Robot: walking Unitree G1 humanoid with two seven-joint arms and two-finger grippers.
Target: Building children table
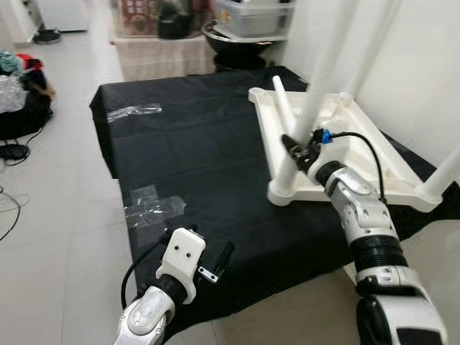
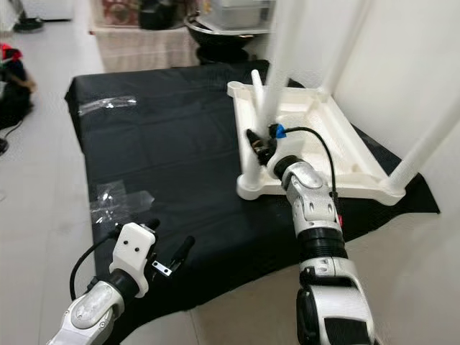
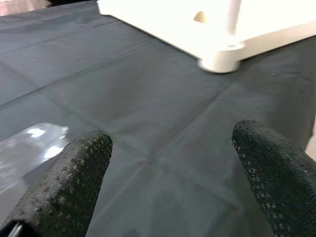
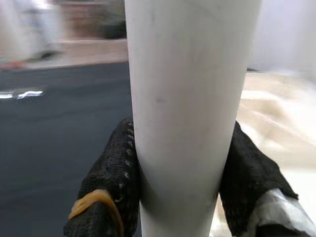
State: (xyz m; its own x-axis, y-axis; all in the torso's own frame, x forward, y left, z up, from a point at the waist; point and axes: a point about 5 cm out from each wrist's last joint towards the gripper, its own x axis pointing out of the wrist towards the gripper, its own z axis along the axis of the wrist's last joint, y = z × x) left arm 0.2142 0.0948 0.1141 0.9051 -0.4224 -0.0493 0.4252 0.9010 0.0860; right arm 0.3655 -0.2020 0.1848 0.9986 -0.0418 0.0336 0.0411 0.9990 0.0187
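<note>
White plastic table [image 1: 374, 154] upside down on black sheet [image 1: 208, 180] over a raised table, three legs upright, right pincer [image 1: 296, 149] clamped around the near leg [image 1: 313, 108], left pincer [image 1: 215, 264] spread wide above the sheet.

One upturned white tabletop [image 1: 374, 154], three white legs [image 1: 320, 86] standing in it, a fourth lying across it — one black cloth [image 1: 201, 165].
</note>
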